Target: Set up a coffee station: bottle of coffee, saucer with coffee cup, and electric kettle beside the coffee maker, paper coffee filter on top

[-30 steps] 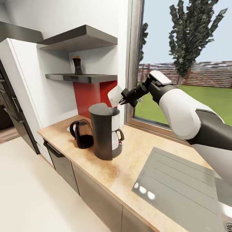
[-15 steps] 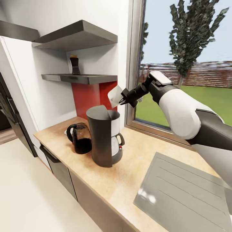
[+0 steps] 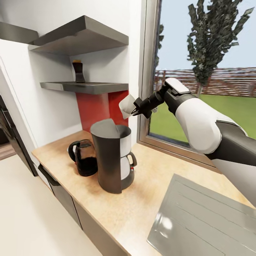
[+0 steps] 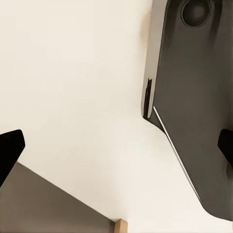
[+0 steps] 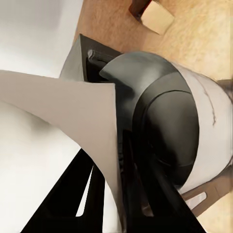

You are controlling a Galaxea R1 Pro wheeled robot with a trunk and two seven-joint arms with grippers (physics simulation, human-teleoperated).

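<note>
The white cone-shaped paper coffee filter is up in the air, pinched at its edge by the black right gripper, whose fingers are clamped narrow on the paper. It hangs above and just to the window side of the dark grey coffee maker, clear of the lid, not touching. From the right wrist camera, the filter spreads wide in the foreground with the coffee maker's rounded dark top directly beyond it. The coffee maker stands upright on the light wooden countertop. Just beside it, toward the wall, sits the dark glass electric kettle with its black handle. Up on the lower grey wall shelf stands the small dark bottle of coffee, well apart from the counter things. A grey metal drainboard lies at the counter's near end. The left gripper shows its two black fingertips far apart, spread wide, holding nothing, over pale floor.
</note>
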